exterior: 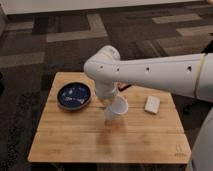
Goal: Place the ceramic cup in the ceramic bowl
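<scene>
The ceramic cup [117, 108], small and plain white, hangs tilted just above the middle of the wooden table [75, 142], casting a shadow on the boards beneath it. My gripper [111, 102] comes down from the white arm and is shut on the cup's left rim. The ceramic bowl [74, 96], dark blue with pale speckles inside, sits on the table's left side, a short way left of the cup. Nothing lies in the bowl.
A flat white rectangular block [152, 104] lies on the table to the right of the cup. My white arm [155, 72] spans the table's back right. Dark patterned carpet surrounds the table on all sides.
</scene>
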Robot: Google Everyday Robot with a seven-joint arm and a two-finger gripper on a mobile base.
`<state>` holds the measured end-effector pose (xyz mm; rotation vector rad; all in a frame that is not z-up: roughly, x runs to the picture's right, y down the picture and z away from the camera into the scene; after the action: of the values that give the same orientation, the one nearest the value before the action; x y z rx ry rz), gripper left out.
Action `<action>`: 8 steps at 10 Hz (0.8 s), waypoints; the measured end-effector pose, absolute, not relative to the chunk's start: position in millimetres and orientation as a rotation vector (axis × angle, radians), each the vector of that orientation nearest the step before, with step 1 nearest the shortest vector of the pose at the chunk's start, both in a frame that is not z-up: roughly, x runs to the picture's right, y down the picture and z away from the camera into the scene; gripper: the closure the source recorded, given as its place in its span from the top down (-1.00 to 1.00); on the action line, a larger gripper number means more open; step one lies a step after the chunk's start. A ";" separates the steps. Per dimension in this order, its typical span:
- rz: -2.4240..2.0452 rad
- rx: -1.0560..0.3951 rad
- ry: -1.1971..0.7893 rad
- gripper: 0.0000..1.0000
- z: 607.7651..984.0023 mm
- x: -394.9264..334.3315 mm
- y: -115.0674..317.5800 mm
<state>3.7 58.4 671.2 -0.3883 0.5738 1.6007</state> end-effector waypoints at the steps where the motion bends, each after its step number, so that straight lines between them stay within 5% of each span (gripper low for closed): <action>1: 1.589 -0.377 0.565 -1.00 666.1 0.8 41.0; 8: 1.565 -0.358 0.534 -1.00 659.8 -10.5 0.9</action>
<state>-10.5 0.9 659.8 -0.3578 0.5340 1.5650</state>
